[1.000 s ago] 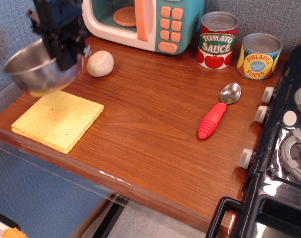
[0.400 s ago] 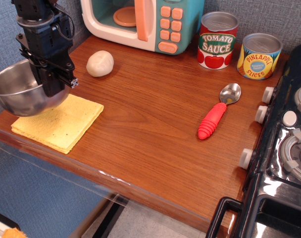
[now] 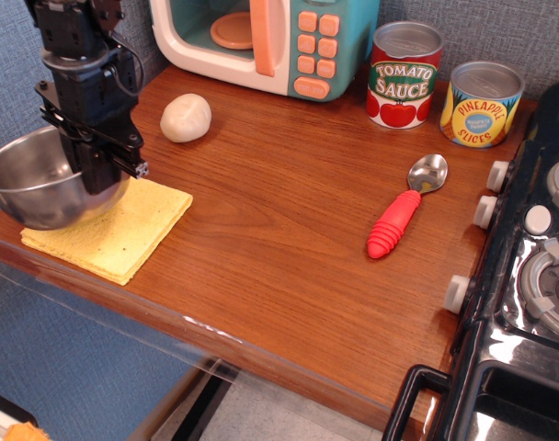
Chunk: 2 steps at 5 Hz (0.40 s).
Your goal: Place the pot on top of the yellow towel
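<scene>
At the left end of the wooden table [image 3: 289, 230], the black claw [image 3: 97, 170] is closed on the right rim of the pot [image 3: 40, 188]. The pot sits low over the left part of the yellow towel [image 3: 132, 230] and covers much of it; I cannot tell if its bottom touches the cloth. The towel lies flat near the front left edge of the table. A white round object [image 3: 186, 118] rests just behind the towel, apart from it.

Pot [image 3: 40, 188] hides towel [image 3: 123, 230] left part (stove [image 3: 528, 276] cropped); tool [image 3: 97, 170] tips prob. hidden.
</scene>
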Motion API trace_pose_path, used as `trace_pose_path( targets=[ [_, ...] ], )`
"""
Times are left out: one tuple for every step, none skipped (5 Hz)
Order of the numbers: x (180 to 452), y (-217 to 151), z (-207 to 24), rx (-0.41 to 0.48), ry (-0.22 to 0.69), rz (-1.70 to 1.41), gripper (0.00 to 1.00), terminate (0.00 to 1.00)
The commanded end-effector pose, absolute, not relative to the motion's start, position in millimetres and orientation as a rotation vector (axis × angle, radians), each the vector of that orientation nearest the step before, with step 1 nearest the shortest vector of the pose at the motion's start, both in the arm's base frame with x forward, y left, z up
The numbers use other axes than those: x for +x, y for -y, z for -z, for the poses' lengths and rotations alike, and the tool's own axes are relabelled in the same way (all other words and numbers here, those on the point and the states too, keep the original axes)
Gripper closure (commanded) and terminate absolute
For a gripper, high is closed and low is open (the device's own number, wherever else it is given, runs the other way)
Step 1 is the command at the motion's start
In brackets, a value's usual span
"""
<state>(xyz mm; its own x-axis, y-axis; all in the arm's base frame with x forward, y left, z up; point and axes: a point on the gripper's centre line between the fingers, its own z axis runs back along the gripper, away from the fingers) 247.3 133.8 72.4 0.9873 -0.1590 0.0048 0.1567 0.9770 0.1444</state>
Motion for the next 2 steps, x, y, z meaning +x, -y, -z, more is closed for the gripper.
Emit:
trace_pose_path(
  targets=[
    [249.9,-127.4,-82.5,0.177,0.049,0.210,1.00,0.00],
    [252.0,-123.5,-80.4,0.188,0.035,0.204,0.00,0.00]
  ],
)
